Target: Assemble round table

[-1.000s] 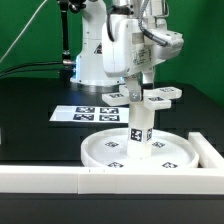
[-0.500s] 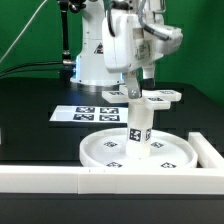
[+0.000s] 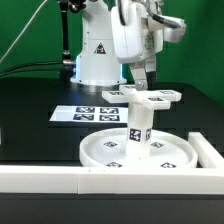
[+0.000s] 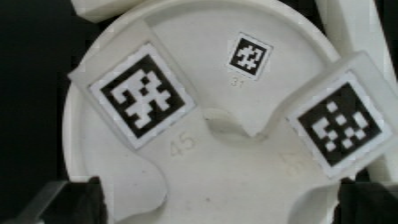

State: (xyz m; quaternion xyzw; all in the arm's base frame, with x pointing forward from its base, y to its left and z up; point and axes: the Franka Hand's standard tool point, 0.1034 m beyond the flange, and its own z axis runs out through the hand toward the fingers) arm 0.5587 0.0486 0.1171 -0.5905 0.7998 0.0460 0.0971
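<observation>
On the surface [image 3: 30,125], at 5 o'clock from the marker board [image 3: 85,112], the round disc [image 3: 100,150] carries the upright post [image 3: 138,125] at its middle, with the cross-shaped piece [image 3: 155,96] on top. The gripper [image 3: 144,82] hovers just above, spread and empty. Assembly looks nearly finished, with perhaps only tightening left

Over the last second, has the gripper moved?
Yes. The gripper has risen, away from the post, which stayed upright on the disc.
</observation>
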